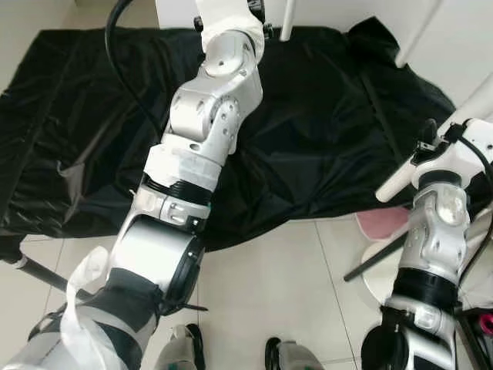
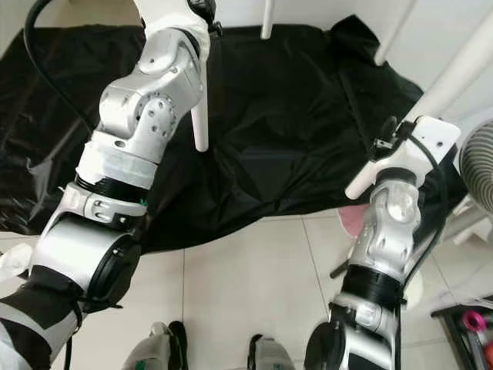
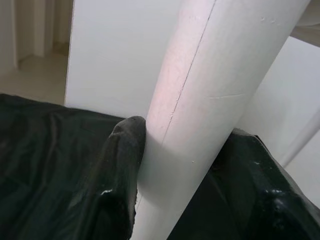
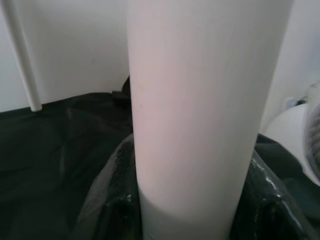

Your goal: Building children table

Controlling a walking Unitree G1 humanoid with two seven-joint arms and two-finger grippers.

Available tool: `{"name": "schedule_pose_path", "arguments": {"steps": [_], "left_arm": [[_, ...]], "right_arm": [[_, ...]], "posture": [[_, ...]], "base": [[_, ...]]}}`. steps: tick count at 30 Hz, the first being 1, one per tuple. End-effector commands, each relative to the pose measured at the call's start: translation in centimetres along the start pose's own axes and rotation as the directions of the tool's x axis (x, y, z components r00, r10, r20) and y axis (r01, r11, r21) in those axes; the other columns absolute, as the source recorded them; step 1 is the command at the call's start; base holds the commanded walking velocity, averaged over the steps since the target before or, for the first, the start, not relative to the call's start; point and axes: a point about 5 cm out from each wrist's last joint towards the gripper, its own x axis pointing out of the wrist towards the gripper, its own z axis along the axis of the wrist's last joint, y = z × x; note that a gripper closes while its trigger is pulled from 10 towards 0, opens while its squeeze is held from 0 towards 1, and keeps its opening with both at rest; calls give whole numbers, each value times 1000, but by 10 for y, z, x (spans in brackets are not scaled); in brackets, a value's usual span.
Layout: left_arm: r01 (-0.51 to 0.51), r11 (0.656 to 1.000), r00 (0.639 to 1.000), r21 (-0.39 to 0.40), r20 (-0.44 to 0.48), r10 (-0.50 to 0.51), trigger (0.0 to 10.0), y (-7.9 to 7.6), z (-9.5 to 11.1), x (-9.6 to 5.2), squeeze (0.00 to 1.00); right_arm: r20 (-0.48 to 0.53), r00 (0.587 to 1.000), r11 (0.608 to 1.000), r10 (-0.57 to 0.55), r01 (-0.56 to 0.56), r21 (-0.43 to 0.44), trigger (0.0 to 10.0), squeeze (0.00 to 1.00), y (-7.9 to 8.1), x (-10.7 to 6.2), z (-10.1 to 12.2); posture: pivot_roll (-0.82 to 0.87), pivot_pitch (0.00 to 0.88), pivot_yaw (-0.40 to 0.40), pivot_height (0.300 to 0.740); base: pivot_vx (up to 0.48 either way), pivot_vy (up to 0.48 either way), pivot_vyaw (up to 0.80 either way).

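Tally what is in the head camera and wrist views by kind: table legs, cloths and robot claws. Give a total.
White table legs: 4
Black cloth: 1
Claws, left claw and right claw, each clamped on a leg: 2
Total: 7

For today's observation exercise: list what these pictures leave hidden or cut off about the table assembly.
- Tabletop: cut off by the top edge in the eye views, so how the white legs join it is unseen.
- Left gripper: cut off by the top edge in the eye views.
- Black cloth: hides the work table beneath.
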Motion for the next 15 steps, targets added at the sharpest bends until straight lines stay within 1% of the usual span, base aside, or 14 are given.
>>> {"name": "schedule_pose_path", "arguments": {"steps": [1, 2, 3, 4, 5, 6, 7, 8, 9, 10, 13, 14, 15], "left_arm": [[556, 823, 813, -111, 277, -512, 0, -89, 62, -39, 0], [550, 828, 817, -109, 273, -507, 0, -90, 61, -40, 0], [538, 836, 825, -106, 271, -497, 0, -85, 61, -34, 0], [538, 836, 825, -106, 271, -497, 0, -85, 61, -34, 0], [531, 842, 829, -99, 266, -491, 0, -81, 61, -27, 0], [531, 842, 829, -99, 266, -491, 0, -81, 61, -27, 0], [526, 845, 832, -96, 262, -488, 0, -77, 60, -23, 0], [526, 845, 832, -96, 262, -488, 0, -77, 60, -23, 0], [522, 848, 835, -92, 257, -486, 0, -74, 60, -19, 0], [526, 846, 835, -85, 240, -495, 2235, -73, 59, -16, 0], [529, 845, 835, -80, 228, -501, 2235, -72, 58, -14, 0], [538, 841, 831, -59, 206, -517, 10000, -72, 53, -13, 0], [547, 835, 826, -51, 190, -530, 10000, -71, 49, -12, 0]], "right_arm": [[-187, 927, 945, 324, -312, 93, 0, 0, 71, -9, -40], [-165, 920, 934, 356, -344, 98, 0, 0, 78, -5, -34], [-162, 902, 916, 400, -387, 103, 0, 0, 87, -1, -31], [-162, 902, 916, 400, -387, 103, 0, 0, 87, -1, -31], [-165, 883, 898, 439, -429, 97, 0, 0, 95, 0, -32], [-165, 883, 898, 439, -429, 97, 0, 0, 95, 0, -32], [-172, 870, 887, 462, -450, 107, 0, 0, 100, 0, -35], [-172, 870, 887, 462, -450, 107, 0, 0, 100, 0, -35], [-185, 859, 879, 478, -465, 107, 0, 0, 103, -2, -40], [-210, 853, 879, 478, -465, 108, 0, 0, 101, -6, -48], [-226, 849, 878, 478, -465, 111, 0, 0, 99, -8, -54], [-247, 852, 887, 461, -451, 99, 10000, 0, 93, -12, -62], [-259, 857, 894, 446, -437, 96, 10000, 545, 88, -14, -68]], "posture": [[27, 127, -25, 740], [27, 127, -25, 740], [38, 133, -41, 740], [38, 133, -41, 740], [52, 138, -53, 740], [52, 138, -53, 740], [52, 138, -53, 740], [52, 138, -53, 740], [61, 139, -60, 740], [70, 141, -65, 740], [70, 141, -65, 740], [72, 144, -62, 740], [72, 144, -62, 740]], "base": [[0, 0, 0], [0, 0, 0], [0, 0, 0], [0, 0, 0], [0, 0, 0], [0, 0, 0], [0, 0, 0], [0, 0, 0], [0, 0, 0], [0, 0, 0], [0, 0, 0], [0, 0, 0], [0, 0, 0]]}}
